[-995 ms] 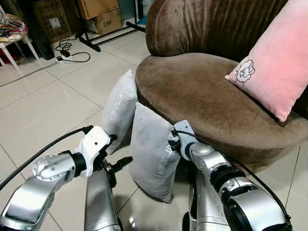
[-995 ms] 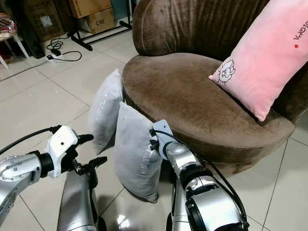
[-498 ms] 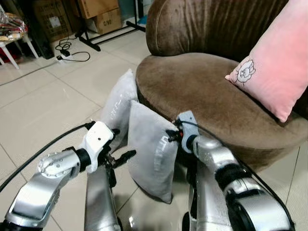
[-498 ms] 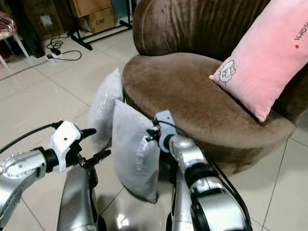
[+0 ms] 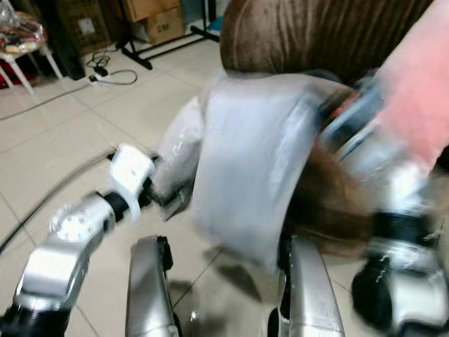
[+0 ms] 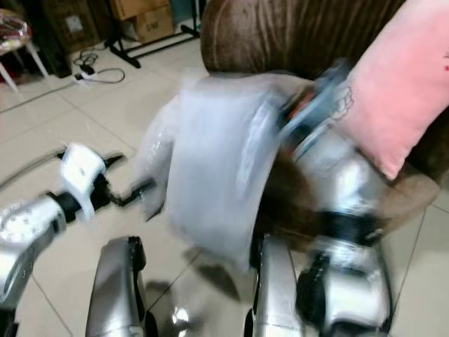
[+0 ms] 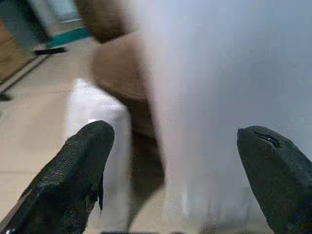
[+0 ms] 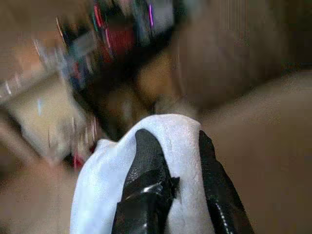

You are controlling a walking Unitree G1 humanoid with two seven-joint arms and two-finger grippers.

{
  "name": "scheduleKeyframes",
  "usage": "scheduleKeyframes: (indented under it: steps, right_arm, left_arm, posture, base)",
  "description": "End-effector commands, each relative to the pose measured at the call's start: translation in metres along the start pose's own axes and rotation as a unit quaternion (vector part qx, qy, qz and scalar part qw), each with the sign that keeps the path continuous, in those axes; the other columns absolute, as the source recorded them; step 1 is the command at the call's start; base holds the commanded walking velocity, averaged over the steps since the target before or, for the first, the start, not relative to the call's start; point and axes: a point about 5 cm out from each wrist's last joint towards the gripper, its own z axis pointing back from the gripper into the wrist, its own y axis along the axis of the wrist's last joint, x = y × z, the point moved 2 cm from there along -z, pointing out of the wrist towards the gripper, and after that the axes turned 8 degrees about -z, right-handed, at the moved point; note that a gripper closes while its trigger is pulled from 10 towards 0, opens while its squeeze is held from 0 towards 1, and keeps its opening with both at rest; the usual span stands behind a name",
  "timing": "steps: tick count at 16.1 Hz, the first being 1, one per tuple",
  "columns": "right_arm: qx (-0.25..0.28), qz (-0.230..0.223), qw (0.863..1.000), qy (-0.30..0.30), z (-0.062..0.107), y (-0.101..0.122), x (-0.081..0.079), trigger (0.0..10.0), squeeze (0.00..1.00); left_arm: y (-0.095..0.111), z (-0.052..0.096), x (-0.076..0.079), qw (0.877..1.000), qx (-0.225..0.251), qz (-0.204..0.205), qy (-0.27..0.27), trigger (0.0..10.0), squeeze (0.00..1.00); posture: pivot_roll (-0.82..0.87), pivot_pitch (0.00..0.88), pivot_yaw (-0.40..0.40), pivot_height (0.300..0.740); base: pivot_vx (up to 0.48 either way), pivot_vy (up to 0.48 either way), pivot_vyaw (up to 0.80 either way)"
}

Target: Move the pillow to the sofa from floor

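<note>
Now right end effector (image 8: pixel 170 185) pinching corner of grey pillow (image 5: pixel 245 168), pillow hanging long axis near vertical, clear of floor, just in front of sofa (image 5: pixel 295 35) seat. Left end effector (image 7: pixel 180 170) spread, beside pillow, not touching. Second grey pillow (image 5: pixel 179 140) leans on sofa.

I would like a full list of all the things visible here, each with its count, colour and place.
Grey pillow: one, light grey, lifted before the seat, pinched at a corner by the right gripper.
Second grey pillow: one, grey, on the floor against the sofa.
Pink pillow: one, pink, on the sofa.
Sofa: one, brown, ahead.
Cardboard boxes: brown, far wall.
Power strip: one, white with black cable, floor.
Left gripper: black fingers, open, beside the lifted pillow.
Right gripper: black fingers, shut on the pillow corner.
</note>
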Motion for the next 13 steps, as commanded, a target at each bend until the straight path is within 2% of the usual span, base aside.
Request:
scheduleKeyframes:
  steps: [1, 2, 4, 5, 7, 8, 9, 10, 11, 12, 13]
  right_arm:
    - [0.054, 0.005, 0.998, 0.024, 0.003, 0.029, -0.016, 0.0, 0.0]
    - [0.079, 0.013, 0.997, 0.022, 0.005, 0.048, -0.024, 0.0, 0.0]
    - [0.098, 0.021, 0.995, 0.012, 0.008, 0.064, -0.032, 0.0, 0.0]
    - [0.104, 0.018, 0.994, 0.007, 0.008, 0.067, -0.034, 0.0, 0.0]
    - [0.1, 0.023, 0.995, -0.006, 0.005, 0.05, -0.038, 0.0, 0.0]
    - [0.084, 0.026, 0.996, -0.015, 0.004, 0.035, -0.035, 0.0, 0.0]
    - [0.067, 0.03, 0.997, -0.025, 0.004, 0.018, -0.032, 0.0, 0.0]
    - [0.061, 0.032, 0.997, -0.028, 0.004, 0.011, -0.031, 0.0, 0.0]
    - [0.038, 0.05, 0.997, -0.042, 0.006, -0.01, -0.027, 0.0, 0.0]
    - [0.031, 0.056, 0.997, -0.046, 0.007, -0.017, -0.026, 0.0, 0.0]
    - [0.013, 0.075, 0.995, -0.061, 0.011, -0.034, -0.02, 0.0, 0.0]
  left_arm:
    - [-0.005, 0.0, -0.012, 0.999, -0.017, 0.013, 0.041, 10.0, 0.0]
    - [-0.006, -0.002, -0.02, 0.997, -0.026, 0.033, 0.069, 10.0, 0.0]
    - [-0.006, -0.004, -0.018, 0.995, -0.038, 0.05, 0.074, 10.0, 0.0]
    - [-0.005, -0.005, -0.017, 0.995, -0.038, 0.054, 0.081, 10.0, 0.0]
    - [-0.007, -0.008, -0.012, 0.994, -0.04, 0.052, 0.083, 10.0, 0.0]
    - [-0.006, -0.008, -0.012, 0.995, -0.04, 0.051, 0.082, 4.2, 0.0]
    - [-0.005, -0.008, -0.011, 0.995, -0.038, 0.049, 0.083, 2.5, 0.0]
    - [-0.004, -0.008, -0.011, 0.995, -0.033, 0.047, 0.083, 0.0, 0.0]
    - [-0.001, -0.009, -0.008, 0.997, -0.024, 0.033, 0.071, 0.0, 0.0]
    - [-0.001, -0.009, -0.007, 0.997, -0.026, 0.03, 0.069, 0.0, 0.0]
    - [0.001, -0.01, -0.005, 0.997, -0.02, 0.027, 0.064, 0.0, 0.0]
  posture:
    - [-0.11, 0.0, 0.016, 0.42]
    - [-0.11, 0.0, 0.016, 0.42]
    - [-0.11, 0.0, 0.014, 0.42]
    - [-0.11, 0.0, 0.014, 0.42]
    - [-0.11, 0.0, 0.014, 0.42]
    - [-0.11, 0.0, 0.014, 0.42]
    - [-0.11, 0.0, 0.016, 0.42]
    - [-0.11, 0.0, 0.016, 0.42]
    - [-0.1, 0.0, 0.019, 0.42]
    - [-0.1, 0.0, 0.019, 0.42]
    - [-0.1, 0.0, 0.022, 0.42]
  base:
    - [0.0, 0.0, 0.0]
    - [0.0, 0.0, 0.0]
    - [0.0, 0.0, 0.0]
    - [0.0, 0.0, 0.0]
    - [0.0, 0.0, 0.0]
    - [0.0, 0.0, 0.0]
    - [0.0, 0.0, 0.0]
    - [0.0, 0.0, 0.0]
    - [0.0, 0.0, 0.0]
    - [0.0, 0.0, 0.0]
    - [0.0, 0.0, 0.0]
